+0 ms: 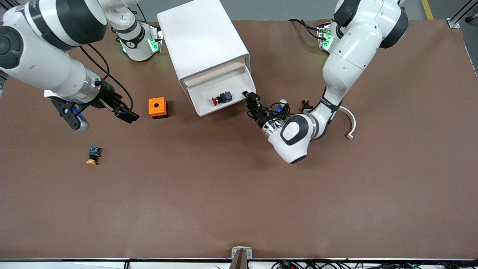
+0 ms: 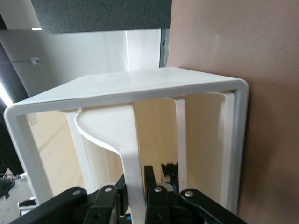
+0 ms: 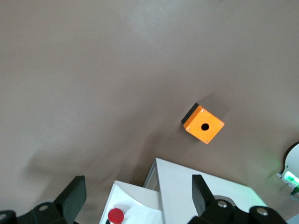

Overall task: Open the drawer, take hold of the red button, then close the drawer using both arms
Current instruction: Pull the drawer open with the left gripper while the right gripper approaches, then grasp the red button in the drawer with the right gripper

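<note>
The drawer [image 1: 220, 98] stands pulled out of the cabinet [image 1: 203, 45] near the table's top edge, the button [image 1: 222, 98] lying in it. The left gripper [image 1: 249, 98] pinches the drawer's front slat. The right gripper [image 1: 101, 117] hangs wide open and empty over bare table toward its own end. Reaching in, it might clip the orange box [image 1: 157, 107] or nudge the drawer.

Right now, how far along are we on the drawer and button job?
Done: the drawer is pulled out of the cabinet, with the red button lying in it. In hand: the left gripper sits at the drawer's front edge, shut on its front slat. The right gripper hangs open over the table near the orange box, holding nothing. Left: grab the button, then close the drawer.
</note>
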`<state>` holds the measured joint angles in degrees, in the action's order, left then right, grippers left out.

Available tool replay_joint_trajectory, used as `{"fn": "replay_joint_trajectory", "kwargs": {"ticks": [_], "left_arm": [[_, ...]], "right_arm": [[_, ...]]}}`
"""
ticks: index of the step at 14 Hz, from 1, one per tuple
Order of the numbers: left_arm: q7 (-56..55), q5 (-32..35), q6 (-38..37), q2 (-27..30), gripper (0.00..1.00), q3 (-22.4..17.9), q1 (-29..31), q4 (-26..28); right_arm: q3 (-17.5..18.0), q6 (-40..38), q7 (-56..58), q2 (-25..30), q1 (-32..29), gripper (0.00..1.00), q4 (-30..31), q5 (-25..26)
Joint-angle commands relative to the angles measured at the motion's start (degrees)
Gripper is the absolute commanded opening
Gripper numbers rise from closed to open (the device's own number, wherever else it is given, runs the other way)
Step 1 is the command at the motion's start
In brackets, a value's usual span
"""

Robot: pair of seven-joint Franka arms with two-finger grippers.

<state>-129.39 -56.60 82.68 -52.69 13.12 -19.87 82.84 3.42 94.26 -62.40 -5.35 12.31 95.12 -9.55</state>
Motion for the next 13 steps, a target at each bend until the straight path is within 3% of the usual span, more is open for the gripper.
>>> {"fn": "replay_joint_trajectory", "kwargs": {"ticks": [1, 6, 7, 8, 9, 13], "left_arm": [[0.63, -1.23, 0.9, -0.66, 0.17, 0.06, 0.62, -0.84], [0.63, -1.15, 1.52, -0.75, 0.25, 0.06, 0.71, -1.19], [0.63, -1.23, 1.61, -0.75, 0.42, 0.06, 0.71, -1.19], [0.54, -1.23, 1.78, -0.66, 0.79, 0.06, 0.8, -1.28], [0.72, -1.23, 2.22, -0.57, 1.0, 0.06, 1.06, -1.37], [10.8, -1.23, 2.22, -0.4, 1.0, 0.06, 1.77, -4.44]], "right_arm": [[-0.34, 1.18, -5.61, -1.77, 2.28, 1.0, -1.25, -1.78], [-0.34, 3.47, -14.05, -4.23, 7.2, 1.0, -1.25, -4.14], [-0.43, 3.56, -14.59, -4.41, 7.38, 1.0, -1.25, -4.86], [-0.34, 4.34, -15.2, -4.85, 7.82, 1.0, -1.08, -5.3], [-0.34, 5.48, -16.95, -4.94, 8.86, 1.0, -0.73, -5.3], [-0.43, 9.26, -22.58, -7.48, 13.96, 1.0, 0.06, -5.3]]}}
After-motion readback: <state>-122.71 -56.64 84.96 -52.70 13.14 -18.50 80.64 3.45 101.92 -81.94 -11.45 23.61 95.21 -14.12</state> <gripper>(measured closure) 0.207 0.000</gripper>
